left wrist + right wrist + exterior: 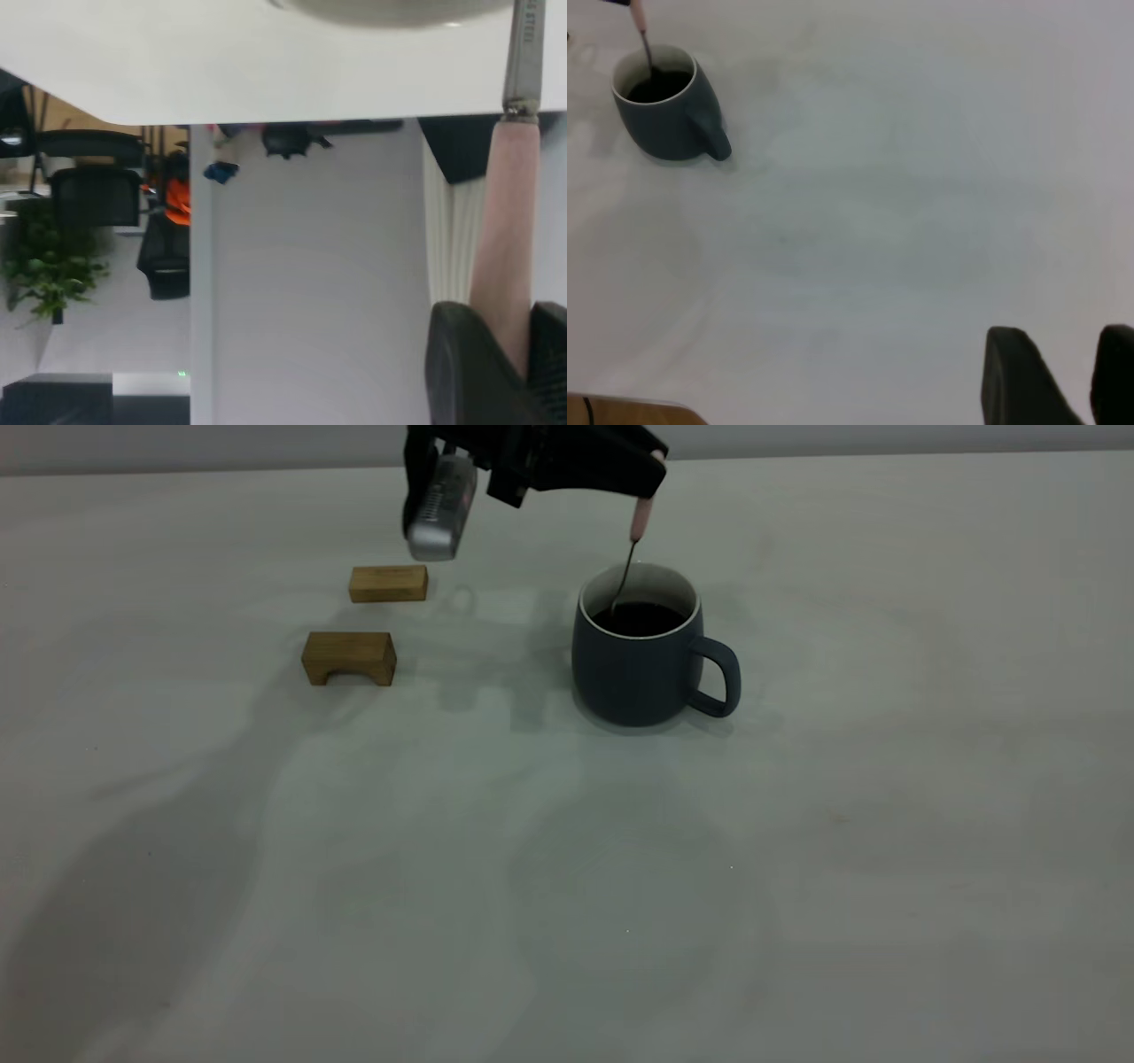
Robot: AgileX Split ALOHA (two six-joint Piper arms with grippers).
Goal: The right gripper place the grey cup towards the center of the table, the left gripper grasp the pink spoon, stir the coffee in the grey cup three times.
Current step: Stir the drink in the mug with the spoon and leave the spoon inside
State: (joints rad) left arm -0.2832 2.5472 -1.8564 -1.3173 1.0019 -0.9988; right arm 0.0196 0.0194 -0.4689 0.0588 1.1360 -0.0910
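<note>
The grey cup (633, 677) stands upright near the middle of the table (797, 824), its handle turned toward the right front, with dark coffee (645, 618) inside. My left gripper (654, 469) hovers above the cup's far rim, shut on the pink spoon (640, 518). The spoon hangs down, its thin metal neck dipping into the coffee; the bowl is hidden below the surface. In the left wrist view the gripper (509, 354) pinches the pink spoon handle (505, 230). My right gripper (1090, 376) is open and holds nothing, well away from the cup (664, 128), and does not appear in the exterior view.
Two brown wooden blocks lie left of the cup: a flat one (388, 584) farther back and an arch-shaped one (349, 657) nearer the front. The table's far edge is open to the room, with a wall some way beyond it.
</note>
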